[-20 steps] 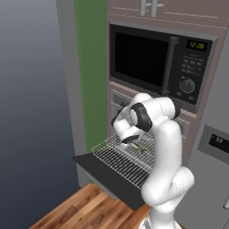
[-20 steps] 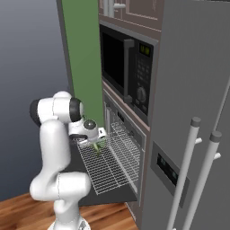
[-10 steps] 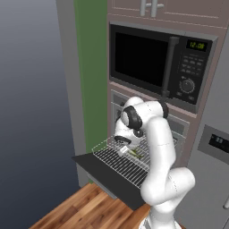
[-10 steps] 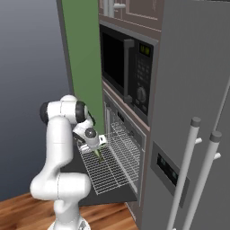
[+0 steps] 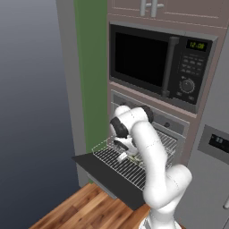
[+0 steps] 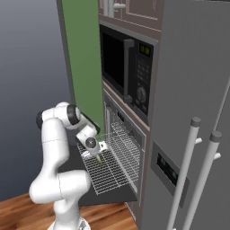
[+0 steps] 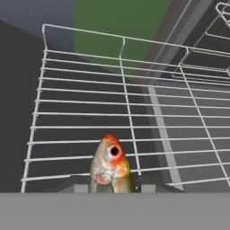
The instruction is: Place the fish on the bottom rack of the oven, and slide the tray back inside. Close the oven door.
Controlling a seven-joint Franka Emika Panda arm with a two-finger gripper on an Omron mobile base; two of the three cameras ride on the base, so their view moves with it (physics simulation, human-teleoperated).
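Since the earlier frames the arm has lowered its hand toward the pulled-out rack, and the gripper [image 6: 99, 157] now hangs just above the wires. Its jaws are closed on the fish [image 7: 110, 165], whose head points forward between the fingertips, above the bottom rack [image 7: 90, 108] near its front edge. I judge it is held low so that it can be released without falling far. The rack rests extended over the oven door [image 5: 96, 167], which lies open and flat. Behind it is the oven [image 5: 172, 127], below the microwave [image 5: 156, 62].
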